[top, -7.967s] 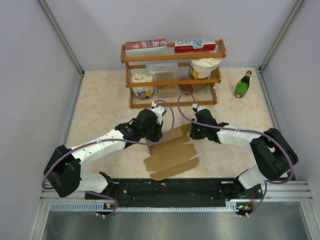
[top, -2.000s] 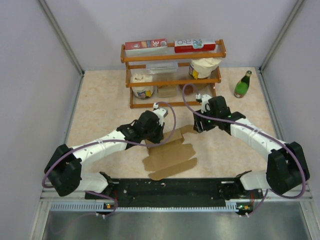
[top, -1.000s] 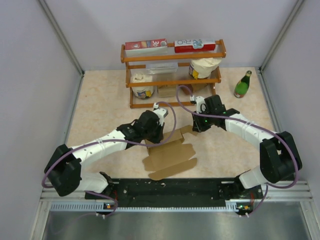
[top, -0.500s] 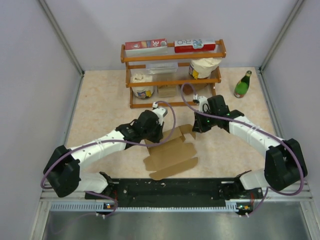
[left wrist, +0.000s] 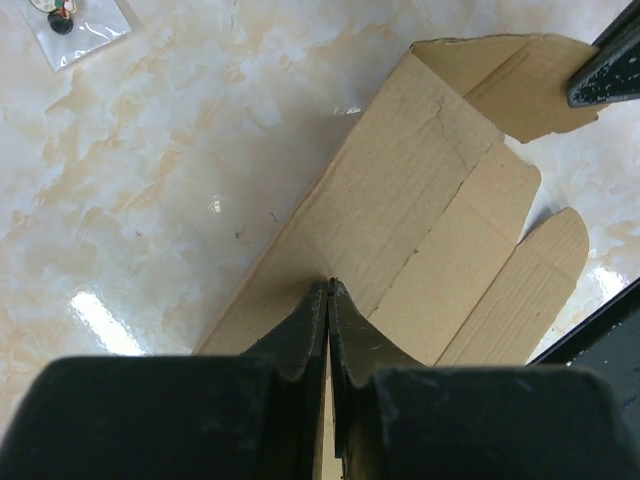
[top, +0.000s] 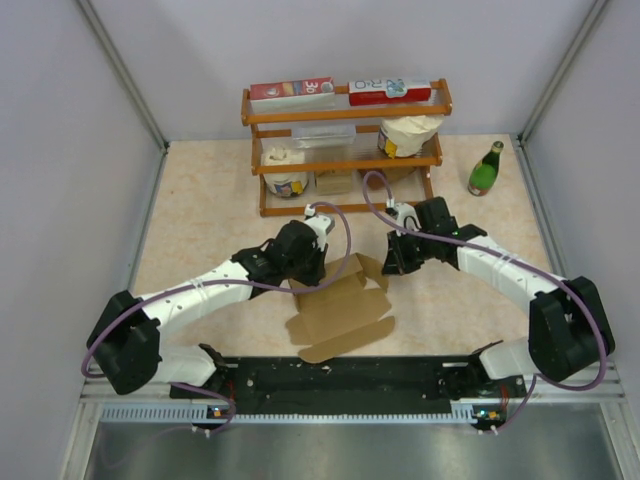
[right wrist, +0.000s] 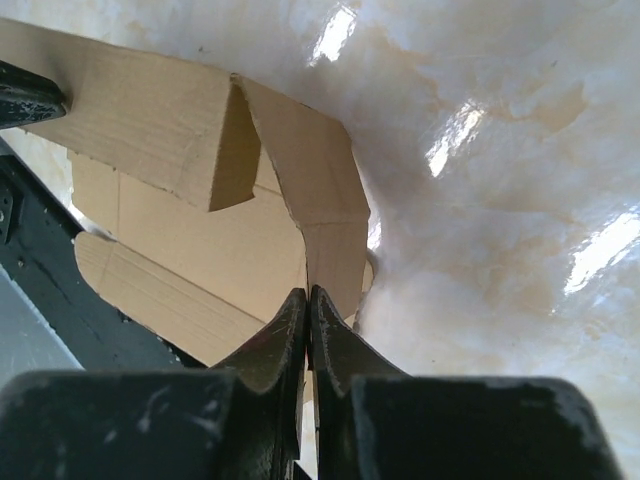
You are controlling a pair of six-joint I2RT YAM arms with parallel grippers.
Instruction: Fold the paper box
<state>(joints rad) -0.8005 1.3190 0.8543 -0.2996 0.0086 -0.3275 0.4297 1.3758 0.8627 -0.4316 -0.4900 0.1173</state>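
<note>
The paper box (top: 340, 308) is a brown die-cut cardboard sheet lying mostly flat near the table's front edge, between my two arms. My left gripper (top: 306, 274) is shut on the sheet's far left edge; in the left wrist view its jaws (left wrist: 328, 290) pinch a thin strip of the cardboard (left wrist: 410, 220). My right gripper (top: 391, 262) is shut on the far right flap. In the right wrist view its jaws (right wrist: 307, 296) clamp that flap (right wrist: 320, 190), which stands up off the table with a small tab folded beside it.
A wooden rack (top: 345, 160) with red-and-white cartons and tubs stands at the back. A green bottle (top: 486, 169) is at the back right. A black rail (top: 340, 380) runs along the near edge. A small plastic bag (left wrist: 75, 25) lies beyond the cardboard.
My right gripper has shut on the far right flap and shifted slightly toward the near edge, and the flap now stands higher. The left arm has stayed put.
</note>
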